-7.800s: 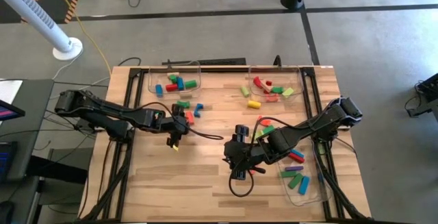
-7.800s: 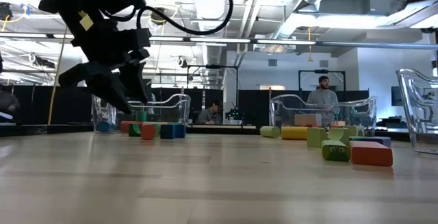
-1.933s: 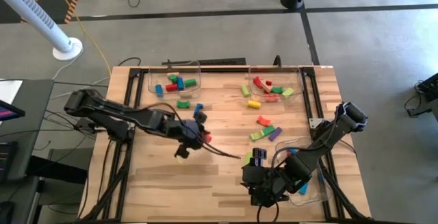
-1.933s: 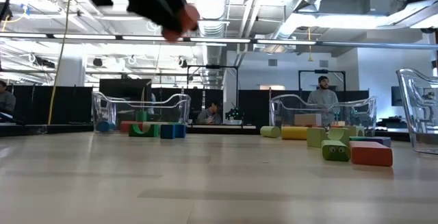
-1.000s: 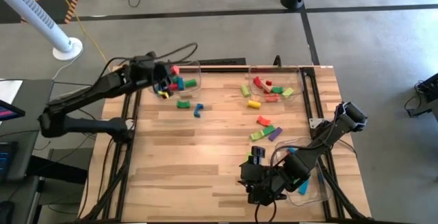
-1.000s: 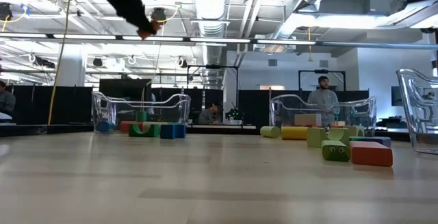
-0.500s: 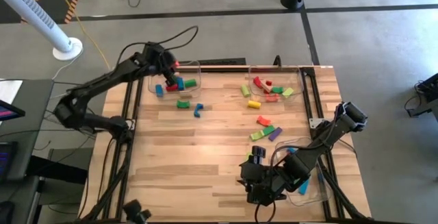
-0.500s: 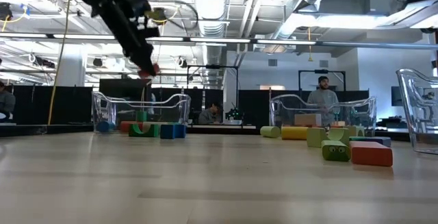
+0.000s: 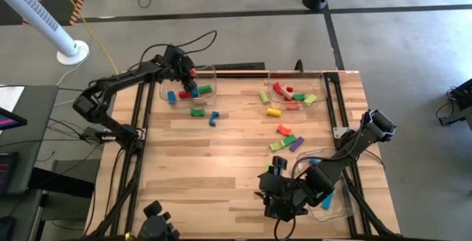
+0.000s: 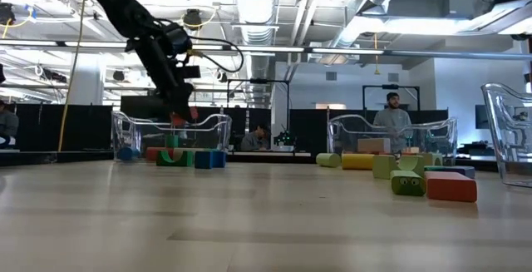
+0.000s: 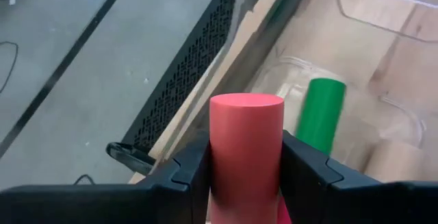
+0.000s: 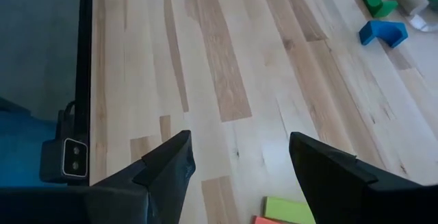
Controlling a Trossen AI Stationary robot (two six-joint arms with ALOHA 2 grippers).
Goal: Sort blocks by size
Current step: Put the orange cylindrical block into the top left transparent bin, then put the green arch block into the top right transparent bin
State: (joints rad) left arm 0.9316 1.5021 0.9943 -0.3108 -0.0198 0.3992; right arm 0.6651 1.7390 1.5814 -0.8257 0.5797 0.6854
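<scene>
Left gripper (image 11: 246, 176) was clamped on a short red wooden cylinder (image 11: 246, 145), hanging over the far-left clear plastic tray (image 9: 210, 71). Right gripper (image 12: 236, 159) sat spread wide and empty, near edge. Risk: it was right at the rim, so a release could've bounced the cylinder outside.

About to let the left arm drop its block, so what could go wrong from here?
The left gripper holds a red cylinder near the far-left tray's back rim; released here, it may roll off the table edge. It could also knock the green cylinder below. The right gripper waits open near the front edge.
</scene>
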